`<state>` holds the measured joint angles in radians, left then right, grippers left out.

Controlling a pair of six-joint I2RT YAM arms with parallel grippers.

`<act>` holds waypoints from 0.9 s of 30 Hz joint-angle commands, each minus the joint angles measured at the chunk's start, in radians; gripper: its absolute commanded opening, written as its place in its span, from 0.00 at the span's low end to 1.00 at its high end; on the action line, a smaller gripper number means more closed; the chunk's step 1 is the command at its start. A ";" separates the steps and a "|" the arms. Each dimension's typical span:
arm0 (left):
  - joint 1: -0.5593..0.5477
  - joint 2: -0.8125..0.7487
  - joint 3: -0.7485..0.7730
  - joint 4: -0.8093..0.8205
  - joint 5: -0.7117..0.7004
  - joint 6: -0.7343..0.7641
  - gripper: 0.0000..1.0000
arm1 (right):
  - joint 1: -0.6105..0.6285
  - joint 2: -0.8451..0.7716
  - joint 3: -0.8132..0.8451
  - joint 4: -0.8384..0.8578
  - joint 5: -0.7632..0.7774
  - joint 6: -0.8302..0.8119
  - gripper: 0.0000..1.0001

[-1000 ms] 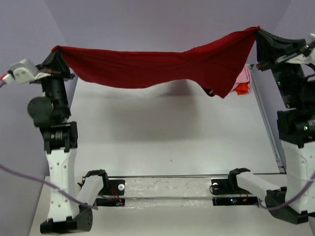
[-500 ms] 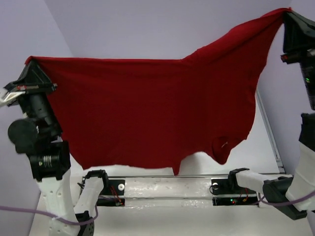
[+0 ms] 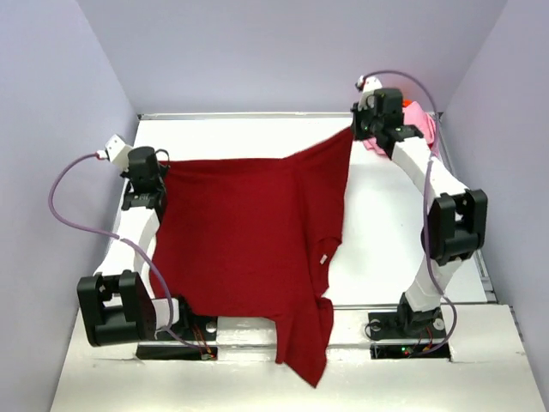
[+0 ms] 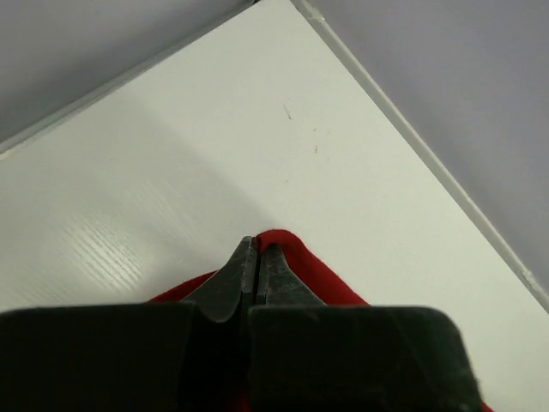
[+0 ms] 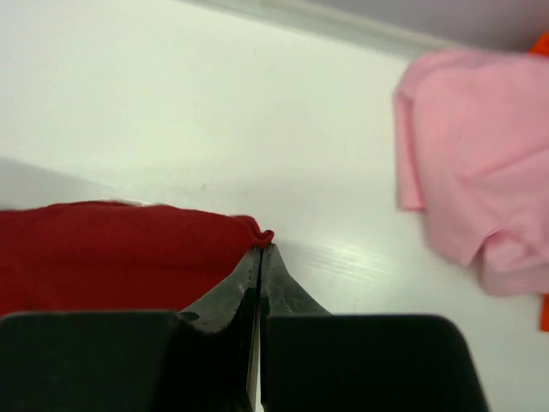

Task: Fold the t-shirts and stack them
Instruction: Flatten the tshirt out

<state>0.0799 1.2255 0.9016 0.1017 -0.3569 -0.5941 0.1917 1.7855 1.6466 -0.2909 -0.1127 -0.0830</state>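
The dark red t-shirt (image 3: 249,232) is spread out over the white table, its near part hanging over the front edge. My left gripper (image 3: 163,166) is shut on its far left corner, raised above the table; the pinched cloth shows in the left wrist view (image 4: 287,249). My right gripper (image 3: 352,129) is shut on the far right corner, seen in the right wrist view (image 5: 129,249). The light pink t-shirt (image 3: 420,124) lies crumpled at the back right, also in the right wrist view (image 5: 472,146). The bright orange t-shirt (image 3: 403,105) peeks out behind it.
Lilac walls close in the table (image 3: 386,223) on the left, back and right. A metal rail (image 3: 463,215) runs along the right edge. The arm bases stand at the near edge.
Both grippers have swung from high up, with the red shirt hanging between them, forward and down towards the table. The shirt now is spread out, its far edge still held up off the table.
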 commanded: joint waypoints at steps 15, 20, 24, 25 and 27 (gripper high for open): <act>0.009 0.592 0.241 0.469 0.019 0.060 0.00 | 0.003 0.426 0.330 0.323 -0.054 0.015 0.00; 0.021 0.718 0.422 0.460 0.050 0.092 0.00 | 0.012 0.502 0.443 0.320 -0.068 0.031 0.00; 0.035 0.802 0.578 0.463 0.078 0.126 0.00 | 0.032 0.529 0.479 0.338 -0.065 0.029 0.00; 0.038 0.840 0.604 0.463 0.097 0.137 0.00 | 0.032 0.532 0.486 0.341 -0.065 0.029 0.00; 0.044 0.880 0.678 0.466 0.125 0.146 0.00 | 0.032 0.540 0.498 0.352 -0.065 0.032 0.00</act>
<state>0.1066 2.0602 1.4628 0.5064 -0.2676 -0.4973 0.2108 2.3173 2.0697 -0.0368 -0.1722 -0.0532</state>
